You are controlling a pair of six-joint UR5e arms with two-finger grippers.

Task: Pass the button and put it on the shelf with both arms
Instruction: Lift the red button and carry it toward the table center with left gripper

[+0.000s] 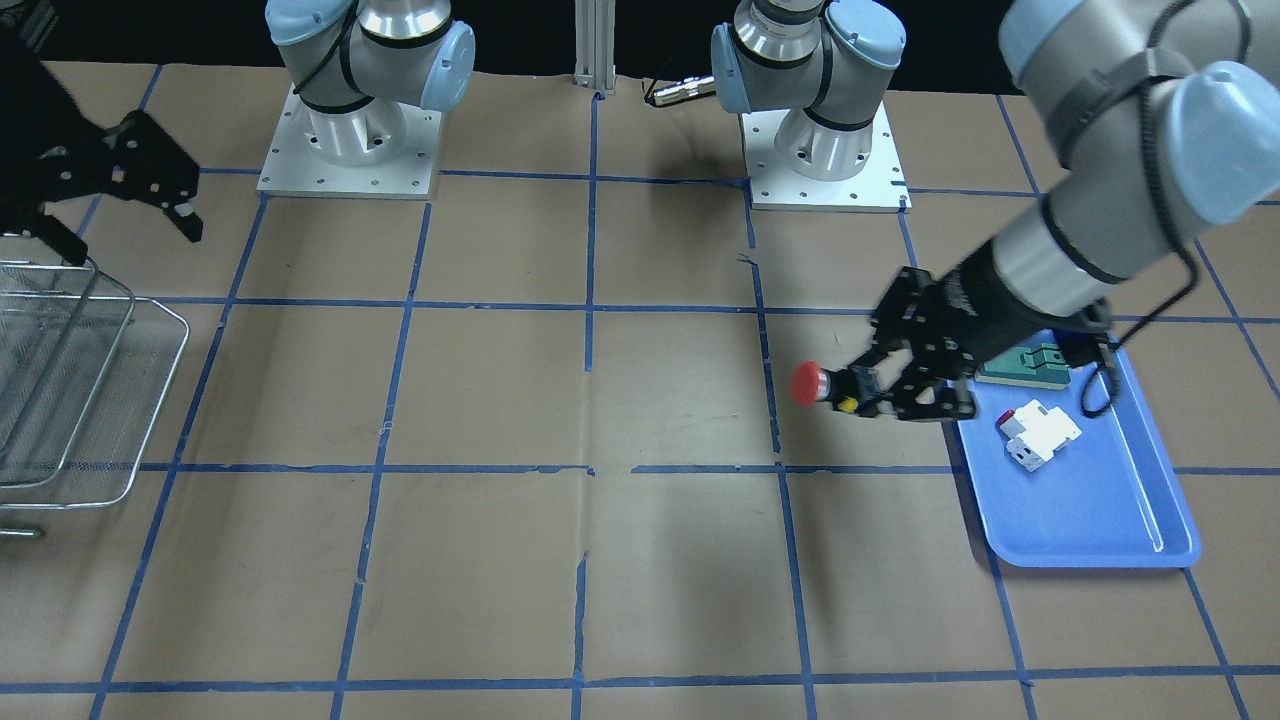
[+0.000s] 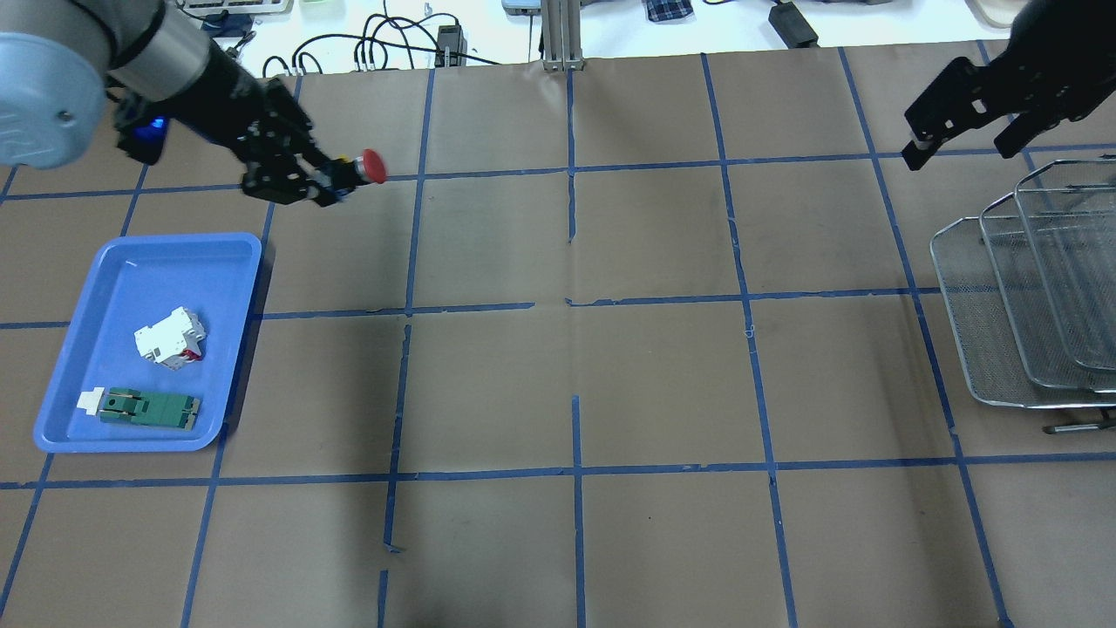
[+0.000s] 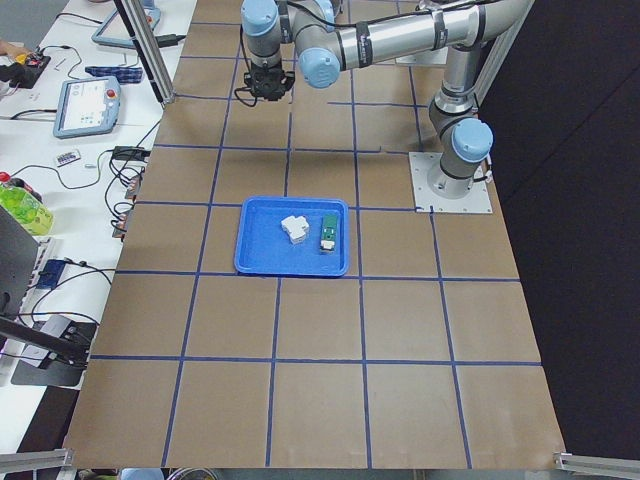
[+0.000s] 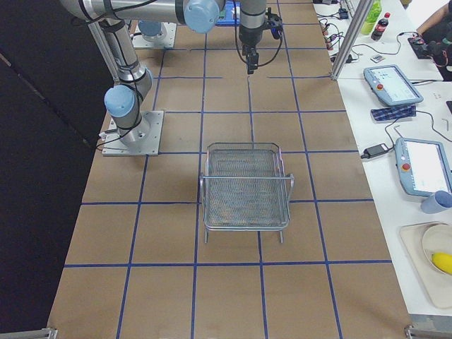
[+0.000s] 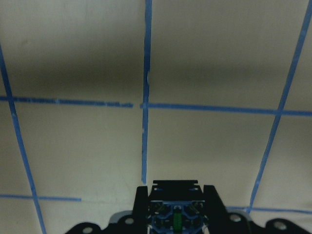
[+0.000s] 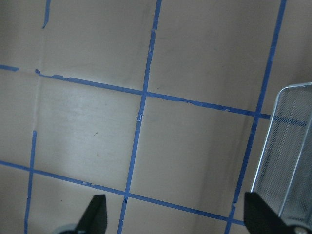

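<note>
The button, with a red mushroom cap (image 1: 807, 384) and a black body, is gripped by its body in my left gripper (image 1: 858, 392). It is held above the table just beside the blue tray, cap pointing toward the table's middle. The overhead view shows the button (image 2: 372, 166) and the left gripper (image 2: 336, 175); the left wrist view shows the button's body (image 5: 175, 214) between the fingers. My right gripper (image 1: 130, 238) is open and empty, hanging above the table next to the wire-mesh shelf (image 1: 90, 400). It also shows open in the overhead view (image 2: 959, 148) and the right wrist view (image 6: 178, 214).
The blue tray (image 2: 148, 262) on my left side holds a white block with a red tab (image 2: 170, 336) and a flat green board (image 2: 148, 407). The shelf (image 2: 1029, 288) stands on the table's right side. Both arm bases (image 1: 350, 150) stand at the near edge.
</note>
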